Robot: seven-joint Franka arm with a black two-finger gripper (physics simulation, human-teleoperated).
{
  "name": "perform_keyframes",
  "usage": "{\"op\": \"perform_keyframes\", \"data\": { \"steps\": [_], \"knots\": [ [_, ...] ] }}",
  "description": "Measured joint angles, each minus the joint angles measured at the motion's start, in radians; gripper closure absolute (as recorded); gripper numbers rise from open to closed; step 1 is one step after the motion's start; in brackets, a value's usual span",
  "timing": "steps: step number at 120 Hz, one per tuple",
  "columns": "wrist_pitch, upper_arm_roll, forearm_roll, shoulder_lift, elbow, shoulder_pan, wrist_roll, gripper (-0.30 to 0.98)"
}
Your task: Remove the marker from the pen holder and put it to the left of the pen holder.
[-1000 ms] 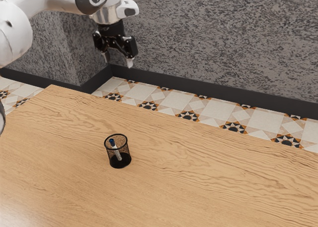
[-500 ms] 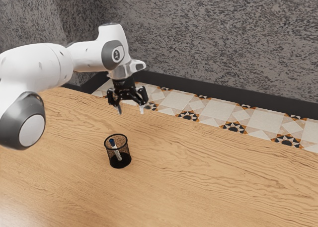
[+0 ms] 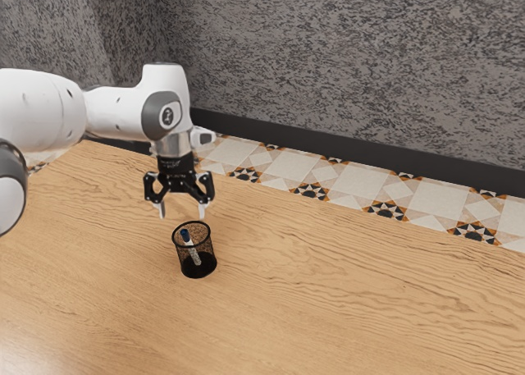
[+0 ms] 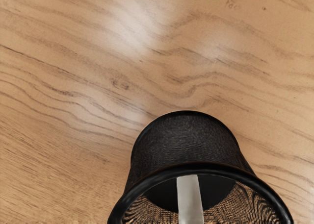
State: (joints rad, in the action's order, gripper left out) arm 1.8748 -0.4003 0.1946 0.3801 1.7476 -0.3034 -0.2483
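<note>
The table (image 3: pixel 344 285) is pale wood with wavy, darker grain, and light gleams off it in soft patches. Beyond it, patterned floor tiles (image 3: pixel 344 182) in cream, tan and black run along a dark baseboard (image 3: pixel 344 153) below a mottled grey wall (image 3: pixel 353 55). A black mesh pen holder (image 3: pixel 198 268) stands upright on the wood, the blue-ended marker (image 3: pixel 194 251) leaning inside. The gripper (image 3: pixel 182 213) hangs just above, its fingers (image 3: pixel 203 212) spread and empty.

Exterior view high, slanting down, wrist view nearer, downward, sharing pen holder (image 3: pixel 196 263)
</note>
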Motion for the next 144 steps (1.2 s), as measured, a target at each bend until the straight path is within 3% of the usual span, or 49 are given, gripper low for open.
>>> {"op": "perform_keyframes", "data": {
  "steps": [41,90,108,144],
  "knots": [
    [0.068,0.001,-0.005,-0.225,0.257,-0.021,-0.051,0.03],
    [0.080,0.029,-0.002,-0.267,0.318,-0.045,-0.109,0.06],
    [0.078,0.046,-0.001,-0.275,0.322,-0.057,-0.126,0.15],
    [0.068,0.050,-0.002,-0.263,0.299,-0.050,-0.151,0.47]
  ]
}}
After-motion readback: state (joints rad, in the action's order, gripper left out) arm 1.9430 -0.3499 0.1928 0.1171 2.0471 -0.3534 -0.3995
